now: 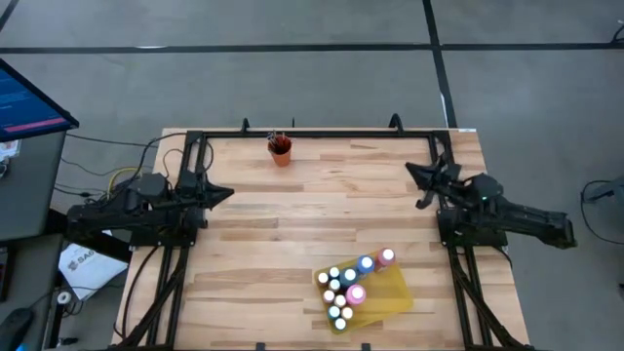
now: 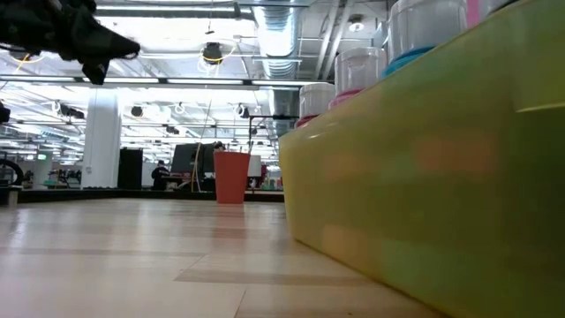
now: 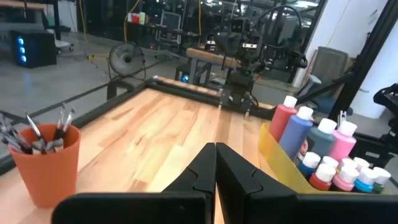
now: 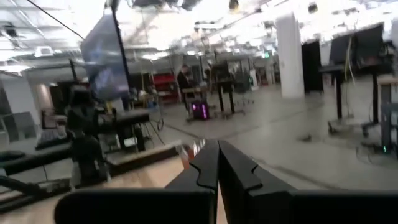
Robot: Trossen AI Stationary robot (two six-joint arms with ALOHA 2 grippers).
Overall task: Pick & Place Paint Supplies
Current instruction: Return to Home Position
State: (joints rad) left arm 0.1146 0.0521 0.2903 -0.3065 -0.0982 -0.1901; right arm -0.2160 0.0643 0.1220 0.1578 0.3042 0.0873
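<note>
- The left arm is held folded well above the table at the left edge of the worktop (image 1: pixel 322 214). Its left gripper (image 1: pixel 226 195) points inward over the worktop, fingers (image 3: pixel 202 174) pressed together.
- The right arm lies folded at the worktop's right edge. Its right gripper (image 1: pixel 414 173) points inward, fingers (image 4: pixel 208 167) closed without a gap.

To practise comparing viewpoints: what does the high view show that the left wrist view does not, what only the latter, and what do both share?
Only the high view: the whole table, and the left arm's full length behind the left gripper. Only the left wrist view: the separate tips of the paintbrushes, and the room beyond. Both: the orange cup, the yellow tray of paint bottles, and the right gripper across the table.
</note>
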